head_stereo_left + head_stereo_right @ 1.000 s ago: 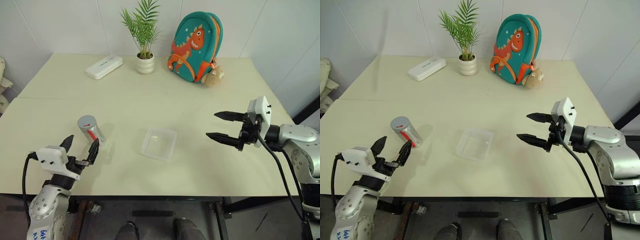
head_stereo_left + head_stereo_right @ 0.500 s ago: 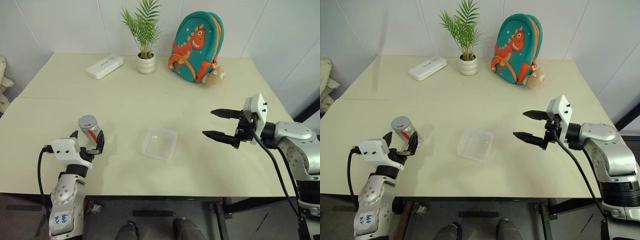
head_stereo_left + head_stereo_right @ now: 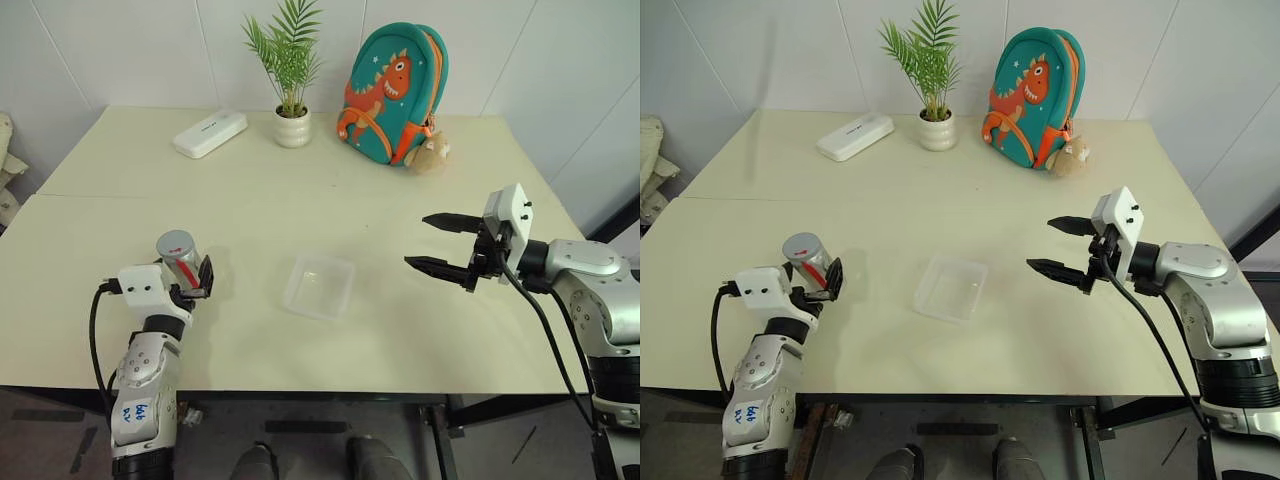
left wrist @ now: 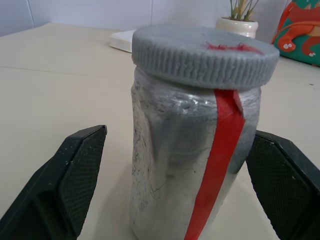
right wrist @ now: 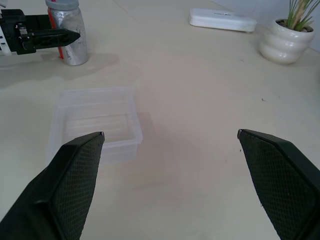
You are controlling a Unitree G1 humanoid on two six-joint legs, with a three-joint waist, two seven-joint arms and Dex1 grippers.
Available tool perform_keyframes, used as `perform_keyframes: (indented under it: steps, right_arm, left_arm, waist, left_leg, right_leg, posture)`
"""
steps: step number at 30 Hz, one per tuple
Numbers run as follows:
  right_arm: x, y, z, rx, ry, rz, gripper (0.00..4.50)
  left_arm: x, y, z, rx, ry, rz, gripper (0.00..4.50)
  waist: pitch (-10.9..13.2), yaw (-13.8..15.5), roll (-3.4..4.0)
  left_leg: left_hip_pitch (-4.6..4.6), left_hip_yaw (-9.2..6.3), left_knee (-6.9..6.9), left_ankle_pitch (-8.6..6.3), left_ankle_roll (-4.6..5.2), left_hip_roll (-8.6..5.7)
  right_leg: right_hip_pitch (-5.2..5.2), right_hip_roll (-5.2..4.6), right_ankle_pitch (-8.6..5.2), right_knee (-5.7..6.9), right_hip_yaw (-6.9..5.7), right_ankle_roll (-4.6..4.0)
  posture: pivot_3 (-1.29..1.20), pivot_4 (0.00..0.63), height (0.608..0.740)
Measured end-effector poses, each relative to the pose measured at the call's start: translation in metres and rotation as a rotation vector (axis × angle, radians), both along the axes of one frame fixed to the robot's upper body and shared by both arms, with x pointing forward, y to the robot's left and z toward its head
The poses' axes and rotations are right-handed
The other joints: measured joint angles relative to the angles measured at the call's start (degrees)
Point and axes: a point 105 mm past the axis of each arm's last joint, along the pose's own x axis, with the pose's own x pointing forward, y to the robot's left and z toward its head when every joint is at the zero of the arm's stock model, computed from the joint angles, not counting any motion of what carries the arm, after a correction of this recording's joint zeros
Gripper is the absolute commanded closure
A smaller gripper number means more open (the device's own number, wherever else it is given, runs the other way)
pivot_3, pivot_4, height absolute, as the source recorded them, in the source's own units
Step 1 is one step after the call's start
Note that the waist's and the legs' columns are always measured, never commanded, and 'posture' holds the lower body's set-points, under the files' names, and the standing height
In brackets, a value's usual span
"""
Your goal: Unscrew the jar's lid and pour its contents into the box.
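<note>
Cream tabletop (image 3: 300, 200) fills my view, with a white wall behind it. On my left the jar (image 3: 181, 258) stands upright, its lid (image 4: 205, 50) screwed on, and I have the left gripper (image 3: 186, 281) spread wide with a finger on either side of the jar, neither pad touching it. Near the middle sits the box (image 3: 319, 286), clear and bare. My right gripper (image 3: 437, 243) hovers to its right, fingers wide apart and holding nothing.
</note>
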Motion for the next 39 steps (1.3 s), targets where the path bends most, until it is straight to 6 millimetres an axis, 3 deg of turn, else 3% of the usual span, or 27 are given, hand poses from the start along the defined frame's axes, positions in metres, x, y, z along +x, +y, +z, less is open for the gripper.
perform_keyframes:
  steps: [7, 10, 16, 27, 29, 33, 37, 39]
  right_arm:
    - [0.003, 0.001, 0.003, -0.004, -0.019, -0.010, 0.00]
    - [0.004, 0.001, 0.004, -0.006, -0.030, -0.014, 0.00]
    - [0.006, -0.001, 0.003, -0.004, -0.025, -0.024, 0.00]
    - [0.008, 0.004, 0.003, -0.003, -0.033, -0.035, 0.00]
    - [0.012, 0.013, 0.008, 0.025, -0.055, -0.053, 0.00]
    - [0.012, 0.042, 0.025, 0.068, -0.117, -0.049, 0.00]
    - [0.010, 0.056, 0.032, 0.117, -0.127, -0.088, 0.00]
    - [0.006, 0.073, 0.041, 0.181, -0.129, -0.094, 0.00]
  left_arm:
    - [0.001, -0.001, 0.004, 0.006, -0.030, -0.009, 0.03]
    - [0.004, -0.001, 0.009, 0.018, -0.054, -0.011, 0.62]
    - [0.006, -0.002, 0.009, 0.040, -0.064, -0.024, 2.41]
    - [0.006, 0.000, 0.014, 0.085, -0.066, -0.090, 2.41]
    - [0.006, 0.000, 0.023, 0.105, -0.076, -0.166, 2.41]
    - [0.011, -0.009, 0.074, 0.175, -0.197, -0.338, 2.41]
    - [0.013, -0.018, 0.081, 0.204, -0.165, -0.494, 2.41]
    - [0.018, -0.030, 0.088, 0.245, -0.127, -0.649, 2.41]
  waist:
    - [0.0, 0.0, 0.00]
    - [0.0, 0.1, 0.00]
    - [0.0, 0.1, 0.00]
    - [0.0, -0.1, 0.00]
    - [0.0, -0.2, 0.00]
    - [0.0, -0.1, 0.03]
    - [0.0, 0.0, 0.03]
    - [0.0, 0.0, 0.03]
  left_leg:
    - [0.00, 0.00, 0.00, 0.00, 0.00, 0.00]
    - [0.00, 0.00, 0.00, 0.00, 0.00, 0.00]
    - [-0.01, 0.00, -0.01, 0.00, 0.00, 0.00]
    - [0.00, -0.01, -0.01, 0.00, 0.00, 0.00]
    - [0.00, -0.01, -0.01, 0.01, -0.03, 0.02]
    - [0.00, -0.06, -0.02, 0.05, -0.06, 0.02]
    - [-0.07, -0.09, -0.12, 0.00, -0.03, 0.02]
    - [-0.21, -0.13, -0.17, 0.05, -0.10, 0.03]
  right_leg:
    - [0.00, 0.00, 0.00, 0.00, 0.00, 0.00]
    - [0.00, 0.00, 0.00, 0.00, 0.00, 0.01]
    - [0.00, 0.00, 0.00, -0.01, -0.01, 0.01]
    - [0.00, 0.00, 0.00, 0.01, -0.01, 0.01]
    - [-0.02, 0.03, 0.01, 0.04, -0.01, 0.00]
    - [-0.01, 0.02, 0.02, 0.03, -0.06, -0.03]
    - [-0.05, 0.01, -0.01, -0.02, -0.10, -0.06]
    - [-0.30, 0.03, -0.02, 0.08, -0.14, -0.10]
  posture:
    - [0.00, 0.150, 0.740]
    - [0.00, 0.150, 0.740]
    - [0.00, 0.150, 0.740]
    - [0.00, 0.150, 0.740]
    - [0.00, 0.150, 0.740]
    - [0.00, 0.150, 0.740]
    - [0.00, 0.150, 0.740]
    - [0.00, 0.150, 0.740]
